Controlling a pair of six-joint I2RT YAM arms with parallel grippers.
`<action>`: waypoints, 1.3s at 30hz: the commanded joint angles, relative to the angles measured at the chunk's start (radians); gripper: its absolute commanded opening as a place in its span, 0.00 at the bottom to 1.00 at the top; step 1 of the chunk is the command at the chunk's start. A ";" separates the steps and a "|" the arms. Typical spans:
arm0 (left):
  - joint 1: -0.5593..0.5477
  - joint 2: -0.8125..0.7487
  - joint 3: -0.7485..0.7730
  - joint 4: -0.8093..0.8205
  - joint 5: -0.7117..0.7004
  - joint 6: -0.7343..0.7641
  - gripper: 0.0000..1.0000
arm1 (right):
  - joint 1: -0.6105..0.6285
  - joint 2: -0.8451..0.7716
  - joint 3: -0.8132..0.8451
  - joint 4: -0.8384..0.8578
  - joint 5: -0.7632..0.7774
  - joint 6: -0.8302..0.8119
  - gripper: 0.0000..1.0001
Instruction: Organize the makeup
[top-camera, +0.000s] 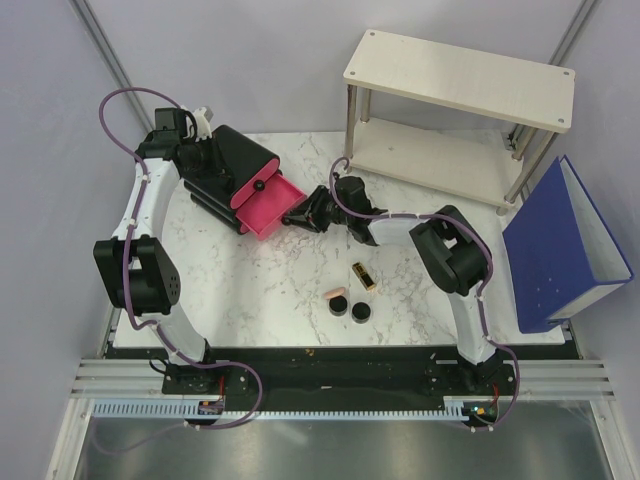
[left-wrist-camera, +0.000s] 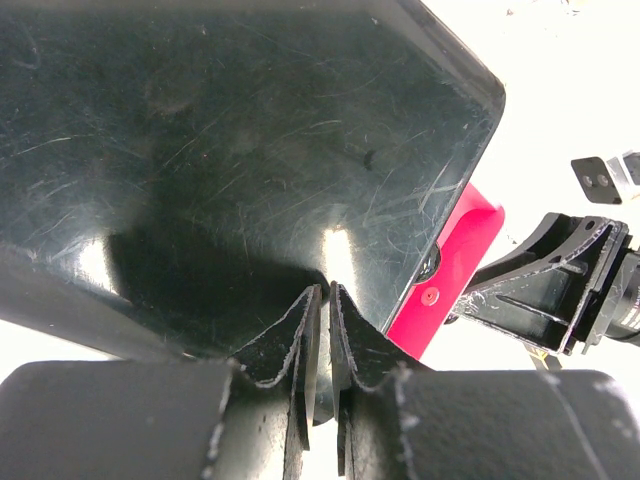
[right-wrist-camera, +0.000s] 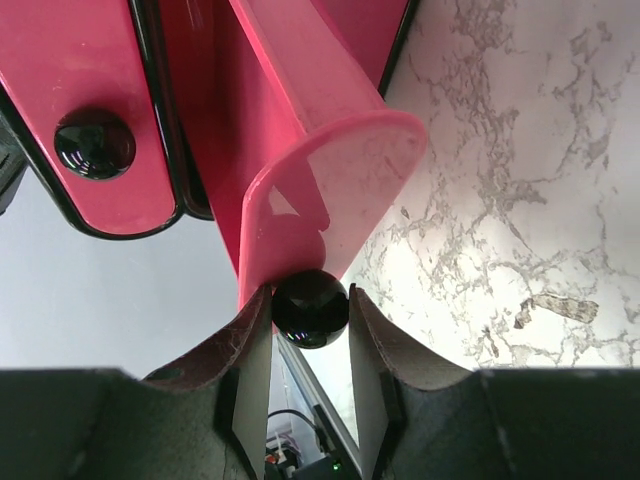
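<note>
Several makeup pieces lie on the marble table: a gold-and-black lipstick (top-camera: 364, 276), a small peach compact (top-camera: 335, 294) and two round black compacts (top-camera: 340, 306) (top-camera: 361, 312). The black box (top-camera: 238, 170) stands at the back left with one pink drawer (top-camera: 268, 208) pulled out. My right gripper (top-camera: 294, 214) is closed round the drawer's round black knob (right-wrist-camera: 311, 308), with the drawer front (right-wrist-camera: 330, 190) just beyond. My left gripper (top-camera: 204, 160) is shut and rests against the box's glossy black top (left-wrist-camera: 240, 130).
A white two-level shelf (top-camera: 460, 80) stands at the back right. A blue binder (top-camera: 560, 245) leans at the right table edge. A second pink drawer with a black knob (right-wrist-camera: 93, 143) is closed beside the open one.
</note>
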 joint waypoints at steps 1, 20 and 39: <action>0.003 0.107 -0.069 -0.235 -0.115 0.042 0.18 | 0.001 -0.039 -0.024 -0.057 -0.014 -0.048 0.21; 0.003 0.120 -0.038 -0.242 -0.103 0.062 0.18 | -0.005 -0.289 0.078 -0.695 0.202 -0.493 0.57; 0.003 0.134 -0.037 -0.241 -0.075 0.059 0.18 | 0.153 -0.522 0.003 -1.344 0.467 -0.861 0.59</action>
